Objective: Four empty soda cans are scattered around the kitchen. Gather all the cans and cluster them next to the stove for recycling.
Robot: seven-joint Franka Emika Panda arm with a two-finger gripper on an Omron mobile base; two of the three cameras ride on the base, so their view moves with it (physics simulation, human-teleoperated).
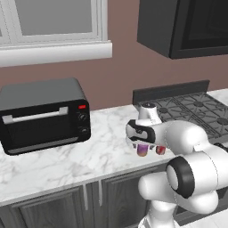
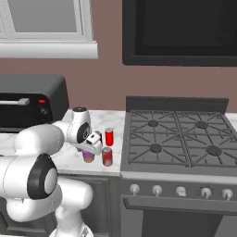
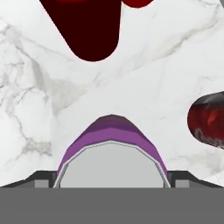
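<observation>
You have the gripper (image 2: 89, 150) directly over the purple can (image 2: 88, 157), jaws closed on it, one on each side of it, both touching; in the hand view its silver top (image 3: 111, 168) sits at 6 o'clock between the fingertips (image 3: 43, 179). The can stands upright on the marble counter (image 1: 53, 164), just beside the stove (image 2: 178, 139). From the purple can, the patterned red can (image 2: 107, 156) stands near at 3 o'clock, the bright red can (image 2: 109, 137) at 1 o'clock. The black toaster oven (image 1: 44, 115) sits well apart at 9 o'clock.
</observation>
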